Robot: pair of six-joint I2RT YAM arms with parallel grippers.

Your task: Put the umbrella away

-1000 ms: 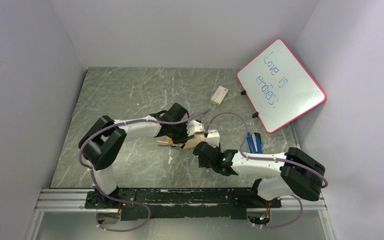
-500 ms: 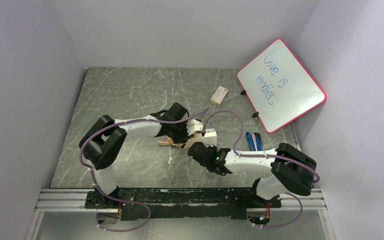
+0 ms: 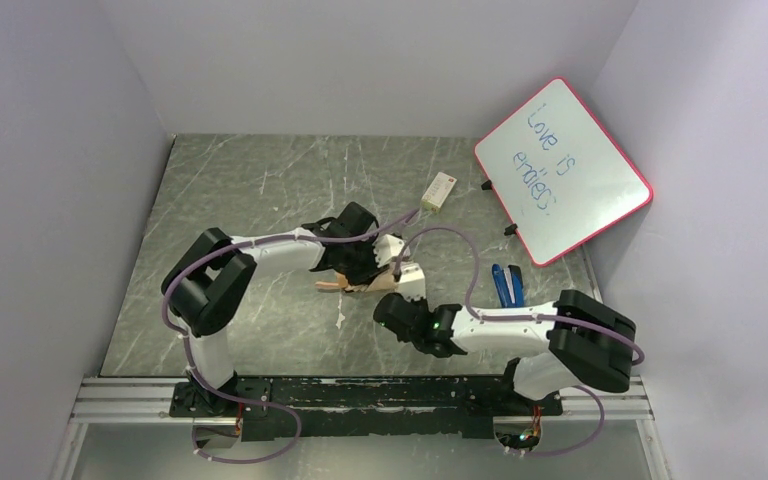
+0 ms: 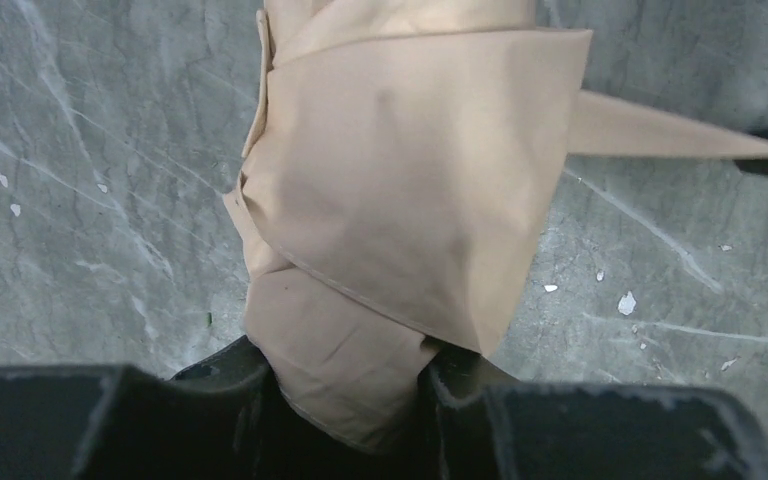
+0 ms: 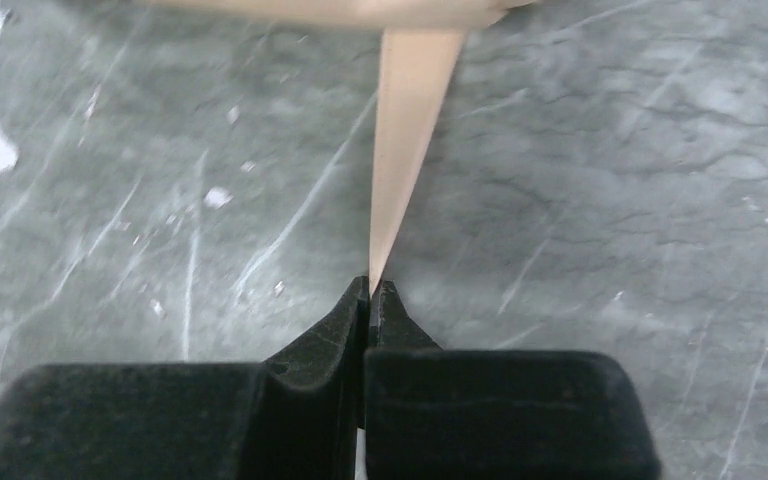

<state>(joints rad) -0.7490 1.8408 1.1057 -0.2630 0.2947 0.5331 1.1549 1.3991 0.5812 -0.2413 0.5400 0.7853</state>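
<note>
The folded tan umbrella [image 3: 372, 284] lies on the grey marbled table between the two arms. In the left wrist view its wrapped fabric bundle [image 4: 400, 200] fills the middle, and my left gripper [image 4: 350, 385] is shut on its near end. A thin tan strap [image 5: 410, 130] runs from the bundle down to my right gripper [image 5: 372, 290], whose jaws are pressed together on the strap's tip. From above, the right gripper [image 3: 392, 305] sits just in front of the umbrella, the left gripper [image 3: 360, 265] right behind it. The shaft is hidden, but the handle shows to the left of the left gripper.
A pink-framed whiteboard [image 3: 563, 170] leans at the back right. A small blue object [image 3: 507, 284] lies on the table beside the right arm. A small white box [image 3: 439, 189] rests behind the umbrella. Grey walls close in on three sides.
The right arm has moved left toward the umbrella and its jaws have closed on the strap's tip. The left arm and umbrella stayed nearly in place.
</note>
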